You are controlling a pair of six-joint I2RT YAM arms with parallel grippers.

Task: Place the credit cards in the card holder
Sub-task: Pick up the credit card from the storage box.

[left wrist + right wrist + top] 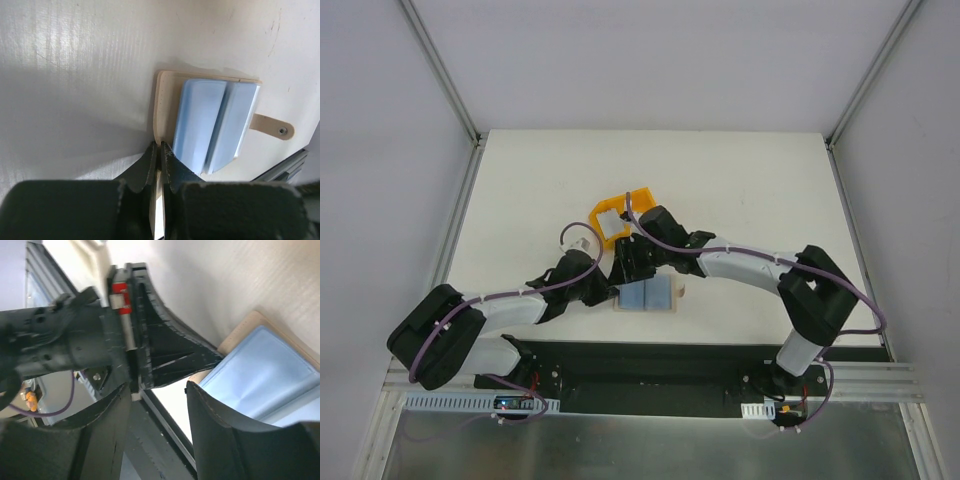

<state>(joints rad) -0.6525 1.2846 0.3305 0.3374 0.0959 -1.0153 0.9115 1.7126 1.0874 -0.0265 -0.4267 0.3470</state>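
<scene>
Near the front middle of a white table [770, 180], a small beige, leather-like folding card holder [164, 95] lies opened flat. Two shiny, pale blue rectangular panels lie side by side on its inner face; whether they are pockets or cards cannot be told. A beige strap [270, 125] with a small round snap sticks out from the edge opposite the grip. The left gripper [161, 150] is clenched, its two black fingers pinching the card holder's edge near its middle. The right gripper [157, 390] hovers just beside that same edge with its jaws spread apart and nothing held between them. A yellow plastic bin [605, 213] sits behind both grippers, apart from the card holder.
</scene>
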